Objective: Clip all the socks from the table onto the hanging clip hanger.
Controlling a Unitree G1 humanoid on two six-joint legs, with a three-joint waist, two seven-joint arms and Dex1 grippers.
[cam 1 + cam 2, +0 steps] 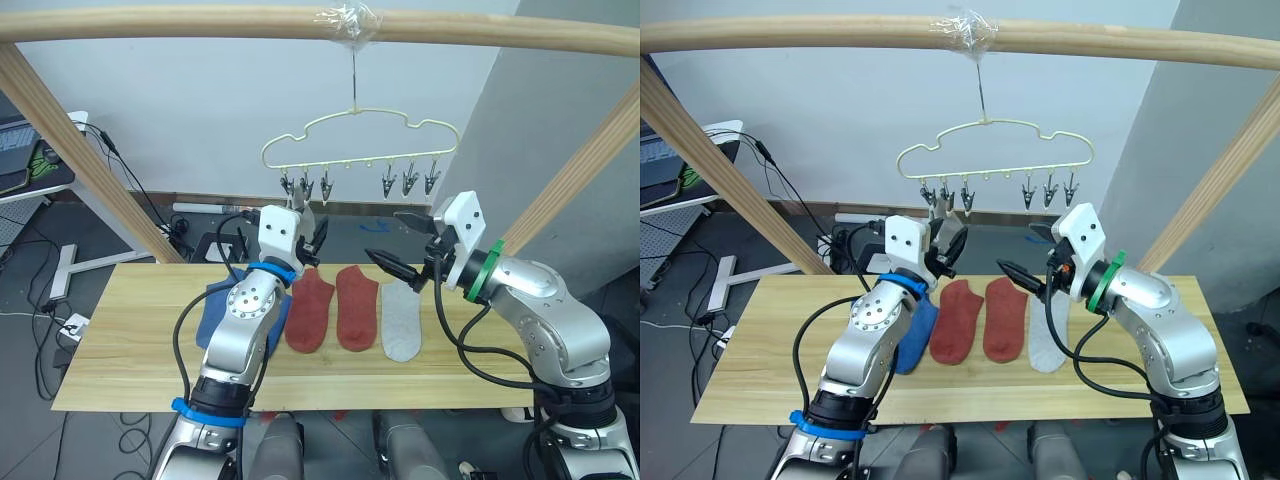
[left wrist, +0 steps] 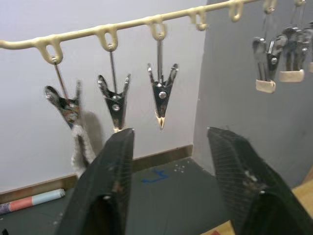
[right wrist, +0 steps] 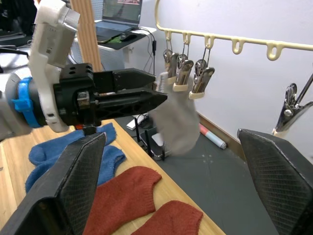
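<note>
A pale clip hanger (image 1: 360, 140) hangs from a wooden pole (image 1: 320, 28) above the table (image 1: 120, 340). The left gripper (image 1: 312, 232) is raised just under the hanger's left clips (image 2: 115, 100), its fingers (image 2: 105, 181) spread apart and empty. A grey sock (image 3: 176, 120) dangles from the leftmost clip beside it. The right gripper (image 1: 400, 245) hovers over the table with fingers wide apart, holding nothing. On the table lie blue socks (image 3: 73, 152), two red socks (image 1: 335, 305) and one grey sock (image 1: 402, 320), with bare wood open to both sides.
</note>
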